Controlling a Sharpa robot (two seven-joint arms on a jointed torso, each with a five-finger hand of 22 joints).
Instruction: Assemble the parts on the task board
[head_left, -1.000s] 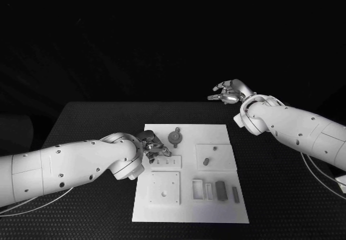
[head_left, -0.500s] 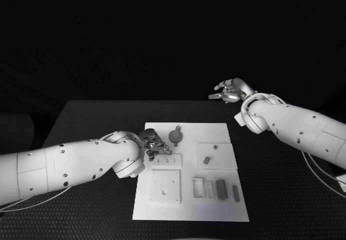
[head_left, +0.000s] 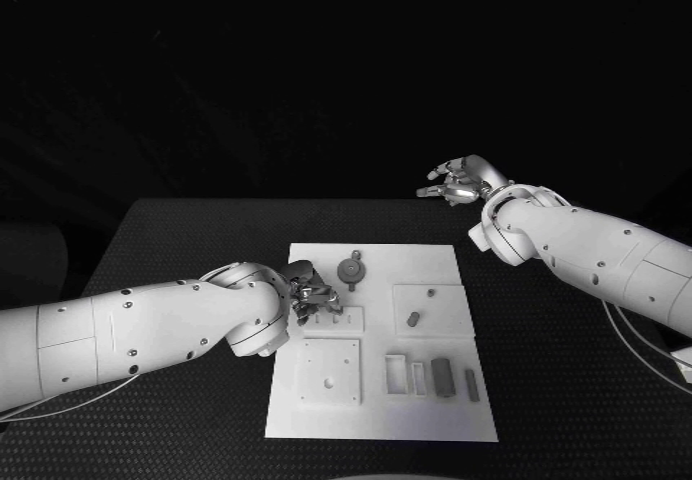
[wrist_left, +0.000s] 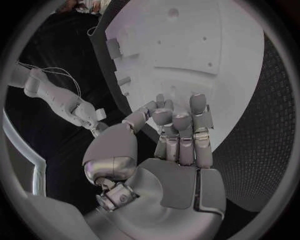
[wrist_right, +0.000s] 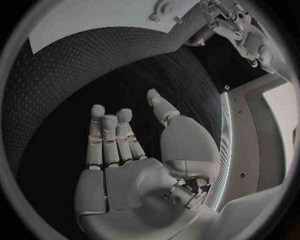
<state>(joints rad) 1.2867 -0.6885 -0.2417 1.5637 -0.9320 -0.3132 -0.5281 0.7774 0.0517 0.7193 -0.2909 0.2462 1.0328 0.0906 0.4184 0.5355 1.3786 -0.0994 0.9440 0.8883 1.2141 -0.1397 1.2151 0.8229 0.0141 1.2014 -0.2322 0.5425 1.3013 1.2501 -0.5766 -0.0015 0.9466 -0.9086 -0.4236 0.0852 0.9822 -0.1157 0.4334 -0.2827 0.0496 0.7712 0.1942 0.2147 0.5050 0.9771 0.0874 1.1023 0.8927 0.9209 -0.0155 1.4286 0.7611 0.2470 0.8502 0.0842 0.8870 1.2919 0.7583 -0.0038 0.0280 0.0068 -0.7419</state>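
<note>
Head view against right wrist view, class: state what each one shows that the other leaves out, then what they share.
Head view alone: the grey rectangular blocks near the board's front. Right wrist view alone: the inner palm side of the right hand, fingers partly curled, apart and holding nothing. Both: the white flat task board, the round grey part and the black dotted table.
</note>
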